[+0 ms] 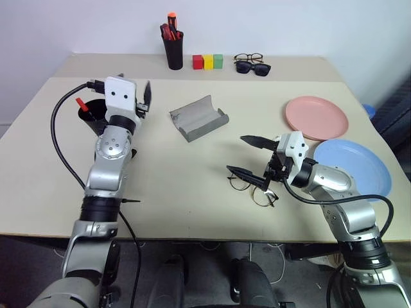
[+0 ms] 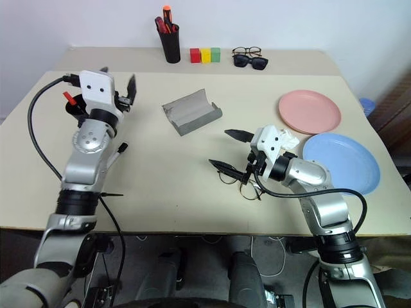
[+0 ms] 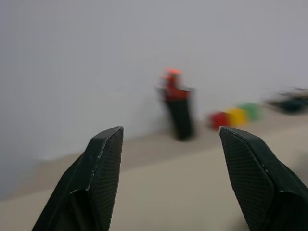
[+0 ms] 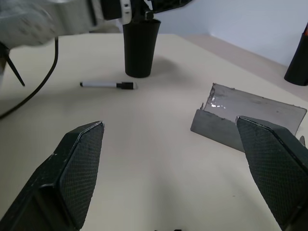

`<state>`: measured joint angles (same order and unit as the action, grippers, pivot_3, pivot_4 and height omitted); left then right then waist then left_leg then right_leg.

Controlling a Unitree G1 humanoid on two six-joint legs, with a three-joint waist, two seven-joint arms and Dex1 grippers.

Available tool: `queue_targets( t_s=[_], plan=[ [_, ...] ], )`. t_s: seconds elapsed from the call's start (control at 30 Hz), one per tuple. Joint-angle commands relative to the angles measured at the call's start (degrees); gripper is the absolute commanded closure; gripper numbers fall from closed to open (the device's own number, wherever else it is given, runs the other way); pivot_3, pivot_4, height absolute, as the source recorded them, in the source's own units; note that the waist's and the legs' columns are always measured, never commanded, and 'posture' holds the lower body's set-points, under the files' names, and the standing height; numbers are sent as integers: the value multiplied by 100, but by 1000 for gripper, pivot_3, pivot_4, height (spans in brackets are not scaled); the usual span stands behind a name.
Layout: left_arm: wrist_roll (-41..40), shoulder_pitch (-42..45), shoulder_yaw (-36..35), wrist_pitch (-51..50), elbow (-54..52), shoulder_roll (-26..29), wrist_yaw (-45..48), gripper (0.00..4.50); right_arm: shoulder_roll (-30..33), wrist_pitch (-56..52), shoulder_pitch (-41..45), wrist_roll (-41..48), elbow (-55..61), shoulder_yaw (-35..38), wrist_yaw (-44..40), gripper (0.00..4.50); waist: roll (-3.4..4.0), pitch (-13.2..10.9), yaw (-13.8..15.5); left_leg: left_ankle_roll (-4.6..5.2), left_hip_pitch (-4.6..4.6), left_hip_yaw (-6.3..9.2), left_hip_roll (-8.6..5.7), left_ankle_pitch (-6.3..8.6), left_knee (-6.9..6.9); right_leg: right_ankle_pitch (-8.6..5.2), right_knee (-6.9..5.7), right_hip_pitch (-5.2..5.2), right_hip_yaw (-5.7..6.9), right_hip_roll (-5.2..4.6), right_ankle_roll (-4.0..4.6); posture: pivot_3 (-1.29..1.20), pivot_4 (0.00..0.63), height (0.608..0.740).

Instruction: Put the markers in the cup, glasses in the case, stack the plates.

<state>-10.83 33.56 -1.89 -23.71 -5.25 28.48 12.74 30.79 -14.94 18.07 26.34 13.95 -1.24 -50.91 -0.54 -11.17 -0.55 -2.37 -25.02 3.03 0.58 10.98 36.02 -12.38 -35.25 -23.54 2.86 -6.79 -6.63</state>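
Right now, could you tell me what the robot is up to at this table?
It is tidying. The left gripper is open above the cup, where a red marker stands. The right gripper is open over the glasses. The case lies open; the plates are unstacked.

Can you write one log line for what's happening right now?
left gripper open above cup | right gripper open over glasses | case open

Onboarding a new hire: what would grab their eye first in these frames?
Probably the right claw, wide open just over the wire-frame glasses at the table's near edge. Next, the open grey case mid-table, and the pink plate and blue plate side by side on the right, unstacked.
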Motion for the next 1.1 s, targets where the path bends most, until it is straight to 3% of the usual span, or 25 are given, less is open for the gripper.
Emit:
queue_targets(
  t_s=[0.03,0.17,0.4,0.77,0.9,1.03,1.1],
  plan=[
    [-545,-61,124,-1946,-705,814,991,1230,-71,-104,80,355,315,128,-76,0,4,0,-31,0,7,0,2,0,-1,-2,-4,2,0,2,2,0,150,740],
    [-787,97,-4,-3478,-530,1411,1296,1230,-159,-207,236,553,401,52,-133,0,5,-2,-37,0,15,1,7,0,0,-23,-6,4,0,7,8,0,150,740],
    [-833,580,58,-4750,167,1835,1528,1230,-245,-163,424,434,268,-34,-128,0,-2,-5,4,0,9,2,7,0,-1,-24,6,5,0,6,7,0,150,740],
    [-561,827,770,-5091,1169,1562,1529,1230,-274,-61,319,291,282,37,-21,0,-2,-6,-10,0,9,2,7,0,-4,-22,3,2,0,6,7,0,150,740],
    [-393,915,868,-4938,1616,1311,1417,2466,-262,7,217,257,293,78,20,0,-1,-2,8,0,11,2,7,0,-2,-20,2,6,0,6,11,0,150,740],
    [-360,904,779,-4894,1630,1193,1410,4474,-238,69,109,211,301,93,37,0,2,1,-6,0,15,2,7,0,-1,-23,1,8,0,6,7,0,150,740],
    [-510,786,596,-4766,1213,1175,1541,4474,-233,94,72,184,296,112,48,0,3,1,-7,0,16,2,7,0,-2,-23,0,8,0,6,7,0,150,740]
  ],
)
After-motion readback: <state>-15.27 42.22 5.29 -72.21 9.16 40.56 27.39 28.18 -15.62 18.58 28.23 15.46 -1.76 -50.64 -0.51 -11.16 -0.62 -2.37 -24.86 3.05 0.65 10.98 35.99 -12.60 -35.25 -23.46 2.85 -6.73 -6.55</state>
